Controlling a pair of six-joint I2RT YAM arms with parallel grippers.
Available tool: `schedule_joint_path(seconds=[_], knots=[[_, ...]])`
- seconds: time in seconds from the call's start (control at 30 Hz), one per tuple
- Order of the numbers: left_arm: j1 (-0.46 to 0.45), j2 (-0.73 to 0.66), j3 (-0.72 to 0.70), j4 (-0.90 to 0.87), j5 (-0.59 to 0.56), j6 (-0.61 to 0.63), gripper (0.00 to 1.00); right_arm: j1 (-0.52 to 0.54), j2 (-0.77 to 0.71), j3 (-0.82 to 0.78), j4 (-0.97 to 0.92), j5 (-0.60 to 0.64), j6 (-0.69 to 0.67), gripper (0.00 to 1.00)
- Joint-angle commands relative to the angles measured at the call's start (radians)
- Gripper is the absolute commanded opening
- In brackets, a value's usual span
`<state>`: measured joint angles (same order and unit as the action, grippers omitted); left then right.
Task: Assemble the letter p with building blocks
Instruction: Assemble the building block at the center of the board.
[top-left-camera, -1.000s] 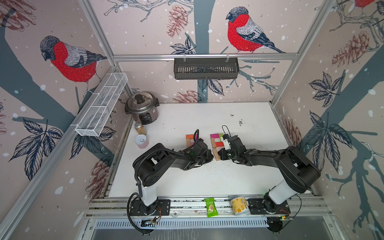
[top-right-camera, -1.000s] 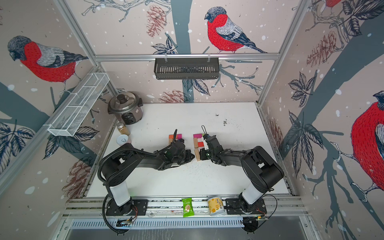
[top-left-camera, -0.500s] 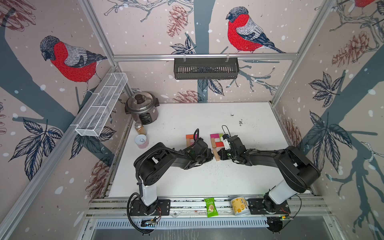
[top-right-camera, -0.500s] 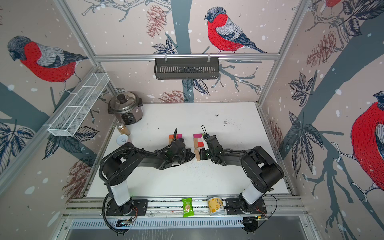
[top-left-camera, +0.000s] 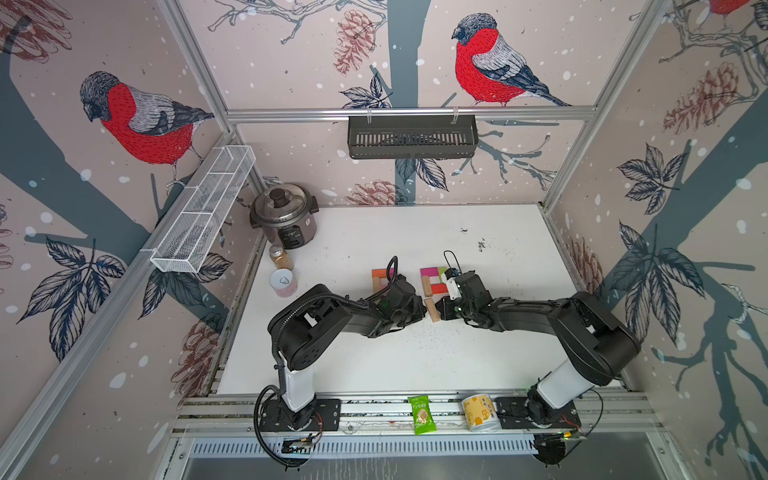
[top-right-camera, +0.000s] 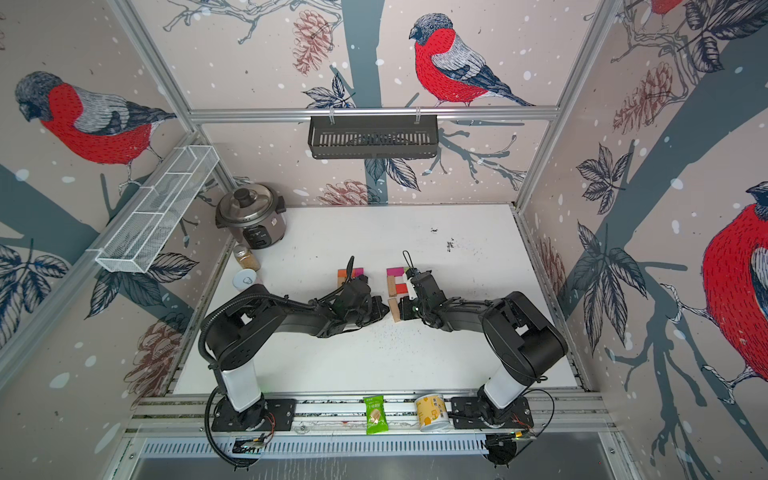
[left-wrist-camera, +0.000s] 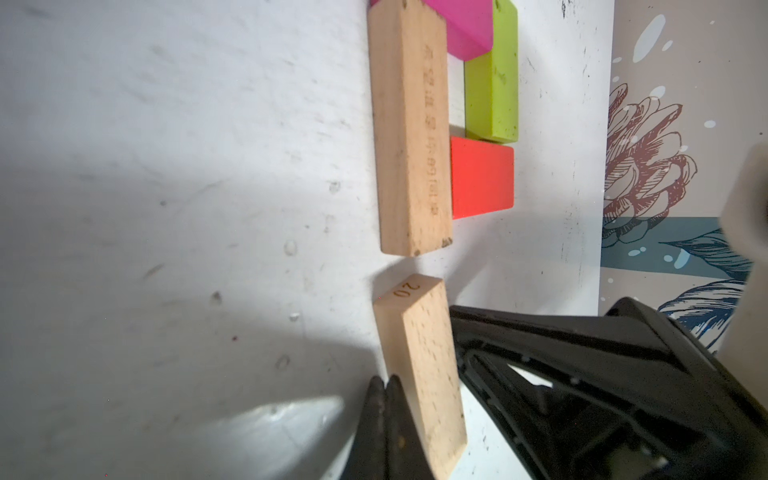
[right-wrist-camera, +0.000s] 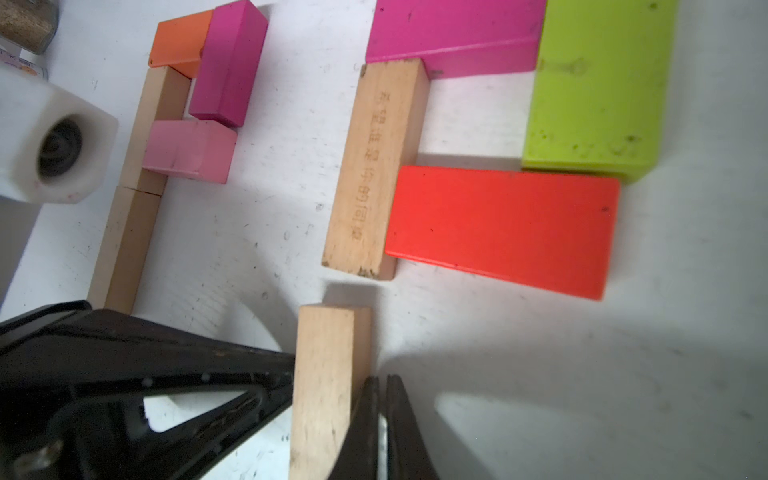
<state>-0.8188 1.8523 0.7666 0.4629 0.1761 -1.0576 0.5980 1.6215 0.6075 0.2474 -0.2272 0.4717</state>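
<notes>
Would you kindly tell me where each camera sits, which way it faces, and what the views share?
Top views: high overhead, looking down on the table; left arm and right arm show whole.
Left wrist: behind the shut left gripper, facing the loose wood bar.
Right wrist: behind the shut right gripper, facing that bar's other side.
Shared: both wrist views show the bar and red block.

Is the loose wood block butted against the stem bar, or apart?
Apart: a strip of white table shows between the loose wood block and the stem bar.
</notes>
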Motion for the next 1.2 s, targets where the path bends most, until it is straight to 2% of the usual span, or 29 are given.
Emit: schedule_joint_path(seconds=[0.0,1.17], knots=[[0.005,0.013,0.002,-0.098,-0.044,-0.001,0.00,-0.003,0.002,-0.003,-0.075,0.030,-0.001,0.10],[0.012,0.042,0.025,-0.102,-0.041,0.001,0.00,-0.015,0.011,0.000,-0.073,0.029,-0.006,0.10]])
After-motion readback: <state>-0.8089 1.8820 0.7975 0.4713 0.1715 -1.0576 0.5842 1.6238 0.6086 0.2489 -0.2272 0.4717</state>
